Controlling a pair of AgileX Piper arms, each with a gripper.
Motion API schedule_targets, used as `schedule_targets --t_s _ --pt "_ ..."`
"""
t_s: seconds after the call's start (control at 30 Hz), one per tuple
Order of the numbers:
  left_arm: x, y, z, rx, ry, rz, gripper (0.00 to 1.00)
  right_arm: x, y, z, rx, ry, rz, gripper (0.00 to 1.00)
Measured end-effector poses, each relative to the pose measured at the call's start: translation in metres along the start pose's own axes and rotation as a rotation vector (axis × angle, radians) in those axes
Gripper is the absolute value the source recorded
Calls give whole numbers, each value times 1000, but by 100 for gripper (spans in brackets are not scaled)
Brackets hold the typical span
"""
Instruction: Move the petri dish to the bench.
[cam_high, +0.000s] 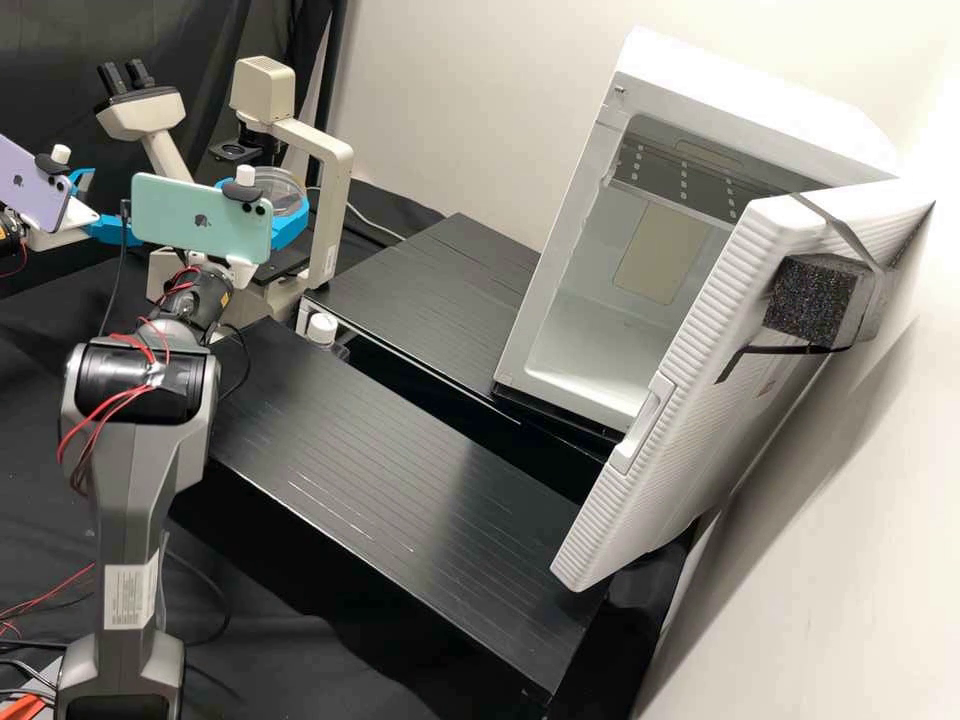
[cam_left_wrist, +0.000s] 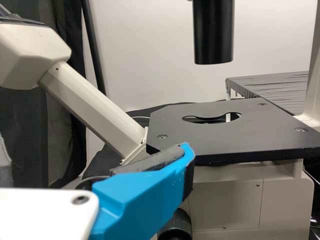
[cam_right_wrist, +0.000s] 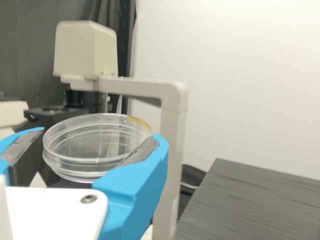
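Note:
In the high view my right gripper (cam_high: 270, 198), on the arm with the green phone, is shut on the clear petri dish (cam_high: 283, 186), in front of the microscope's upright. From the right wrist view, the right gripper (cam_right_wrist: 97, 138) has the round dish (cam_right_wrist: 82, 172) between its two grey-padded fingers, raised off any surface. My left gripper (cam_high: 98, 207) stands open at the far left of the high view. In the left wrist view the left gripper (cam_left_wrist: 95, 162) has one blue finger beside the microscope stage (cam_left_wrist: 200, 137). The black bench (cam_high: 400, 470) lies right of the right arm.
The microscope (cam_high: 333, 200) stands at the back left, with a white-capped bottle (cam_high: 322, 328) near its base. A second black platform (cam_high: 430, 300) is behind the bench. At the right, a white incubator (cam_high: 560, 270) has its door (cam_high: 690, 400) swung open.

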Motion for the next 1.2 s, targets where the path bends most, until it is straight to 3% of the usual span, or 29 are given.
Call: schedule_targets --t_s 0.3,0.63,0.93,1.2 --pt "0 0 0 0 0 0 100 -63 10 8 -16 -8 -33 0" --pt "0 0 0 0 0 0 100 -122 35 20 -38 -28 144 0" --pt "0 0 0 0 0 0 100 -154 36 21 -86 -1 159 0" --pt "0 0 0 0 0 0 100 -170 41 32 -86 -48 178 0"
